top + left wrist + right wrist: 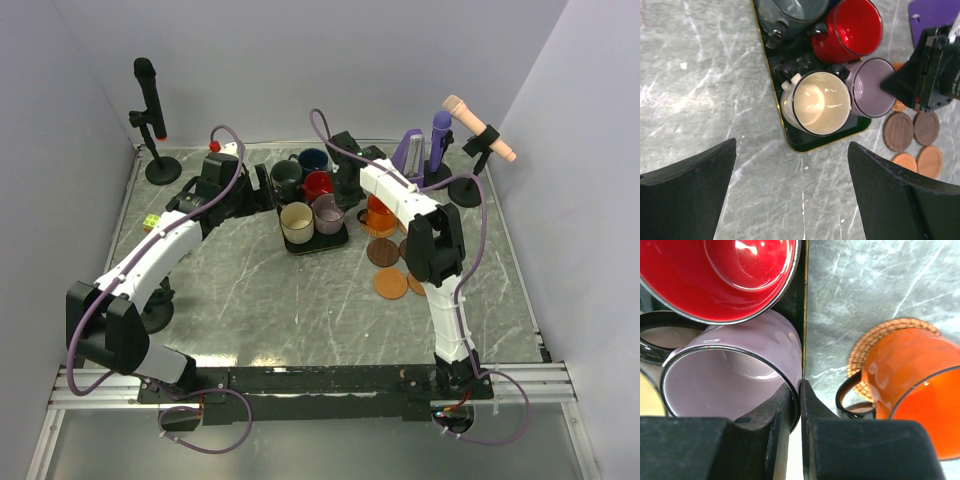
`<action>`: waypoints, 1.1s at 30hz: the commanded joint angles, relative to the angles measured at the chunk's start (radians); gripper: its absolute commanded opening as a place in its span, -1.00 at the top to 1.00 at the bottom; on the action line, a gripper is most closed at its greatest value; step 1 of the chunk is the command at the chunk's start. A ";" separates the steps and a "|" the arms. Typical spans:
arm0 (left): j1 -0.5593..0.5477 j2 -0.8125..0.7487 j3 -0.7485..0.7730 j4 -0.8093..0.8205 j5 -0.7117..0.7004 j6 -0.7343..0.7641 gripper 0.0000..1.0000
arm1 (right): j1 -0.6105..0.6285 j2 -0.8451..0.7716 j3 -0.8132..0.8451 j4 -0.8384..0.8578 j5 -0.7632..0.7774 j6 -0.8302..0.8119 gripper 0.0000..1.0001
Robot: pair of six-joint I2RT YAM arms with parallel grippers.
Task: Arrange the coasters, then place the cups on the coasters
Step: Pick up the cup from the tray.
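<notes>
The mauve cup [730,375] — rigid, glazed, probably slippery, breakable — is pinched at its rim wall by the narrow-set right gripper [799,395]; left gripper [791,165] wide, empty.

Red cup [740,275], mauve cup [730,375], orange cup [920,385], tan woven coaster [875,342], black tray [807,142], grey white-veined table [700,75]

No readable text, no labels or numbers, mauve cup [740,365] seemingly unmarked
</notes>
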 commanded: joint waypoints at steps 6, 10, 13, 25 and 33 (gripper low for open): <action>0.002 0.015 0.057 0.053 0.096 0.085 -0.93 | -0.002 -0.145 0.119 -0.009 0.105 -0.102 1.00; 0.002 0.024 0.077 0.054 0.122 0.119 -0.93 | -0.002 -0.183 0.116 -0.009 0.094 -0.126 1.00; 0.002 0.006 0.057 0.099 0.198 0.178 -0.93 | -0.003 -0.219 0.113 -0.015 0.044 -0.179 1.00; 0.002 -0.136 -0.124 0.291 0.449 0.446 -0.96 | -0.017 -0.391 -0.026 -0.156 -0.381 -0.361 1.00; -0.085 -0.123 -0.067 0.179 0.544 0.519 -0.99 | -0.014 -0.417 -0.071 -0.194 -0.430 -0.393 1.00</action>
